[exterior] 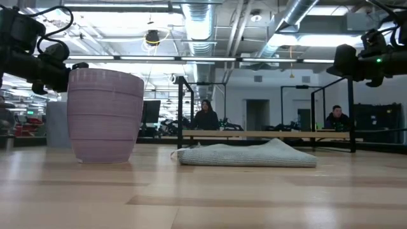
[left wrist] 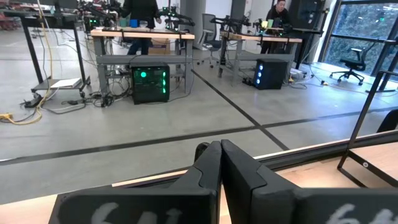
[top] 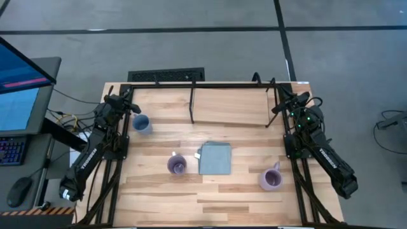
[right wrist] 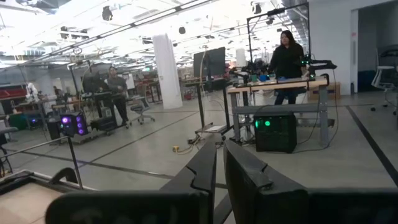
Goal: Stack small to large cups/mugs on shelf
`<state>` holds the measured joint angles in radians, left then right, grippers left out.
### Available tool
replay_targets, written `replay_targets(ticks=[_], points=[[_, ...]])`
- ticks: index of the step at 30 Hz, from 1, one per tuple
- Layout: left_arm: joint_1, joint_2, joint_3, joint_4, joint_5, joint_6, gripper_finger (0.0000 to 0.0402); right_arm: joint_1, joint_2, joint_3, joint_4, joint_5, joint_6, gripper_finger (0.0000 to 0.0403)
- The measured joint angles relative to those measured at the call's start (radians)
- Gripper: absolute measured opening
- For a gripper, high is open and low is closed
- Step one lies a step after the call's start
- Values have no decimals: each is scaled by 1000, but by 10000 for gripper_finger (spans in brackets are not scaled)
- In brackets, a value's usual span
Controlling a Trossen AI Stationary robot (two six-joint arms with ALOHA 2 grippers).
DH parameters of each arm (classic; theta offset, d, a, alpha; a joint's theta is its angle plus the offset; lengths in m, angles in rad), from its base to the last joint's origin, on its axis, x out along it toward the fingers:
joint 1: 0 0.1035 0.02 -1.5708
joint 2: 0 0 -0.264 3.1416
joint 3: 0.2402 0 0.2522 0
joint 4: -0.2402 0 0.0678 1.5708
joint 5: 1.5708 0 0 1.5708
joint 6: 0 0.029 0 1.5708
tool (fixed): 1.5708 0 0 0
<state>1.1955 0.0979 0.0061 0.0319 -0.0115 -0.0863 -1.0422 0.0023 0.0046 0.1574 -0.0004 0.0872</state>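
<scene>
A: While both arms sit parked at the back corners, nothing's been picked. Left gripper (left wrist: 219, 163) is fingers together, empty. Right gripper (right wrist: 220, 167) is nearly closed, thin gap, also empty.

B: Mug positions, near to far?

A: Front right, a light purple mug (top: 271, 179), handle toward the back. Mid-table left of centre, the second purple mug (top: 177, 165). Just right of it, a flat grey-blue cloth (top: 215, 158), not part of the job. Further back on the left, the blue mug (top: 141, 123), just beside the left gripper. The shelf (top: 229, 105) is along the back edge, centred, with nothing on its board.

B: So step one?

A: My read: the larger purple goes on the shelf as the base, the blue last. I can't rank the two purples from overhead; the low view only shows one up close.

B: Grip advice?

A: Open wide before descending, come straight down, pinch the rim wall opposite the handle. Clear the black rod frame on the way in; a clipped upright would likely shift the shelf. Keep each mug level when nesting.

B: Surface and room?

A: Light wooden tabletop (top: 191, 200), flat. Beyond it a grey floor with dark lines, lab desks, lit PC towers, ceiling ducts. People stand and sit at benches, well away from the table.
</scene>
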Motion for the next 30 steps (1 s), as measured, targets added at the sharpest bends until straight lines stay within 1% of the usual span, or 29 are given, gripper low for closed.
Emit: replay_targets(ticks=[30], points=[[0, 0, 0, 0, 0, 19, 0, 0, 0, 0, 0, 0, 0, 55]])
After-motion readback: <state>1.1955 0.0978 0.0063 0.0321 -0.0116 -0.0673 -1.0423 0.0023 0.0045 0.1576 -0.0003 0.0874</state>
